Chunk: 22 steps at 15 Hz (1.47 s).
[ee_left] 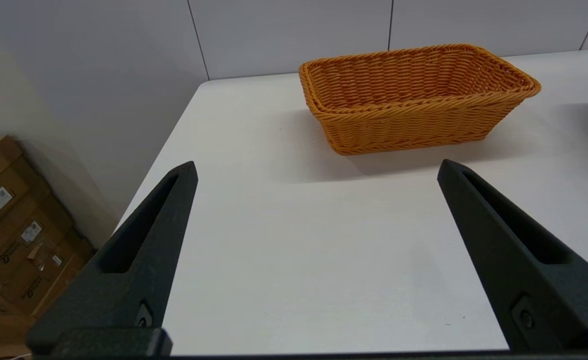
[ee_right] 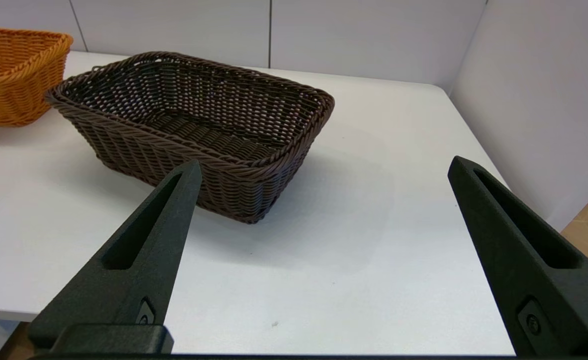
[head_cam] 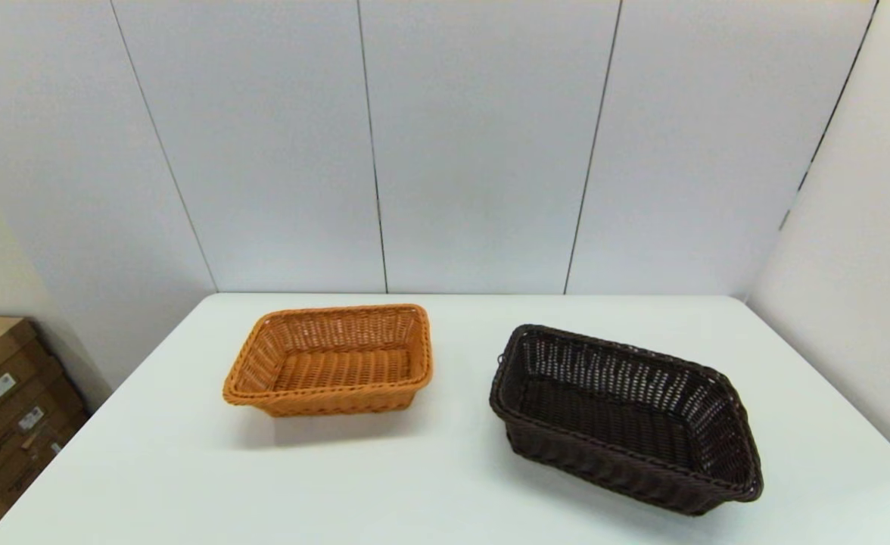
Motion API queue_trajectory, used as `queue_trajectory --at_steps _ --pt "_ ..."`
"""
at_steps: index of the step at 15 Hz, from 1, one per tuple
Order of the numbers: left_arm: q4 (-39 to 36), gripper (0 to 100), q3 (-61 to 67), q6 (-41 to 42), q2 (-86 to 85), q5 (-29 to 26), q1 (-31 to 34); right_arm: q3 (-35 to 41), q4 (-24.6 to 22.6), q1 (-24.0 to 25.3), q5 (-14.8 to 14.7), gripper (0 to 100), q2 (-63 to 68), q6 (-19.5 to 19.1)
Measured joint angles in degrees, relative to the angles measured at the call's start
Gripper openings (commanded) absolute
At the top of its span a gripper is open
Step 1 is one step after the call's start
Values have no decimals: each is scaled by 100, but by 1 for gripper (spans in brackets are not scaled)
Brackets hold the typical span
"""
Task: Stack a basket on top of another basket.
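The dark brown basket (head_cam: 627,416) stands empty on the right half of the white table (head_cam: 445,469), turned at an angle. In the right wrist view this dark brown basket (ee_right: 194,125) lies just beyond my right gripper (ee_right: 324,167), which is open and holds nothing. The orange-tan basket (head_cam: 331,359) sits empty on the left half of the table, apart from the dark one. My left gripper (ee_left: 316,165) hovers open near the table's front edge, with the orange-tan basket (ee_left: 414,95) some way ahead of it. Neither arm shows in the head view.
Grey wall panels (head_cam: 445,144) close off the table's back, and a wall (head_cam: 854,303) runs along its right side. Cardboard boxes (head_cam: 6,401) are stacked on the floor past the table's left edge. Bare tabletop lies between the baskets and in front of them.
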<state>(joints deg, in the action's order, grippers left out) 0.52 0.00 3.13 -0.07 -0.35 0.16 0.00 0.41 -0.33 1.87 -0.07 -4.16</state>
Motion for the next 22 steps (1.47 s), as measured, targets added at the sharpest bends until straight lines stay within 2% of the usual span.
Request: queue_trajectory --at_steps 18,20,22 --pt "5 100 0 34 0 -39 0 0 2 -2 -5 100 0 -2" --pt "171 100 -101 55 2 -105 -2 0 2 -2 -7 100 0 -2" --pt "663 100 -482 28 15 -168 -6 0 2 -2 -5 100 0 -2"
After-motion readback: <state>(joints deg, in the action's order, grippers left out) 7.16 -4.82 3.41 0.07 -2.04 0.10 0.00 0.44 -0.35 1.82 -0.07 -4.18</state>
